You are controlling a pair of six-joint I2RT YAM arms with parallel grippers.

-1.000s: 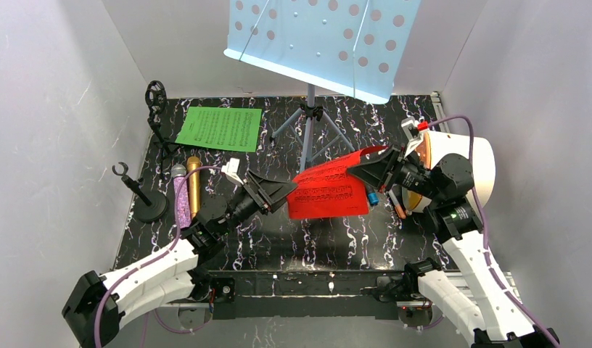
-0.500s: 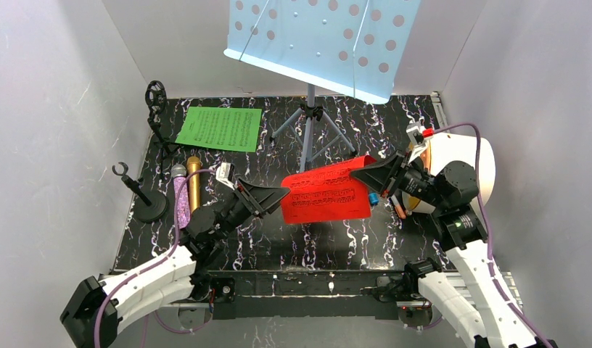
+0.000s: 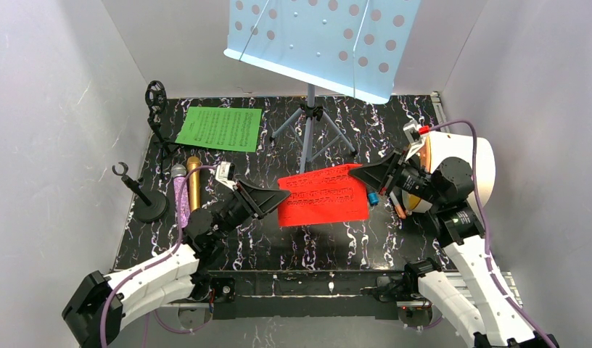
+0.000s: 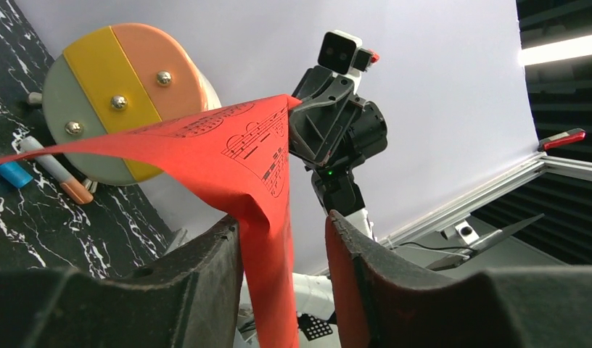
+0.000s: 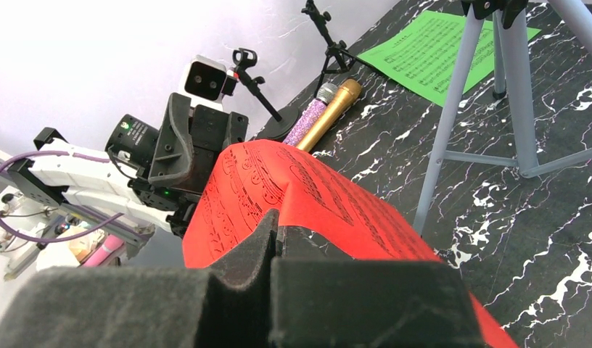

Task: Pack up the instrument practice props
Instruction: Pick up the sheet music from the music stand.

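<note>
Right tool [image 3: 357, 172]: jaws pressed flat on the right edge of the red score sheet [image 3: 323, 194]. The sheet hangs bowed in the air above the worktop [image 3: 278, 243], between the two arms.

Left tool [image 3: 284, 193]: jaws narrow, not shut. In the left wrist view the sheet's left edge droops through the gap and lies against one finger, with space on the other side.

Risks, as judged:
- The paper is limp and curled where the left jaws would meet, so a pinch there could crease it, or catch only a corner that slips out.
- With both ends gripped, arms drawing apart could tear it; drawing together would buckle it.
- The tripod legs of the pale blue music rack [image 3: 322, 40] stand just behind the sheet, so a swing backward could snag them.

Green score sheet [image 3: 220, 128] lies flat at far left.
</note>
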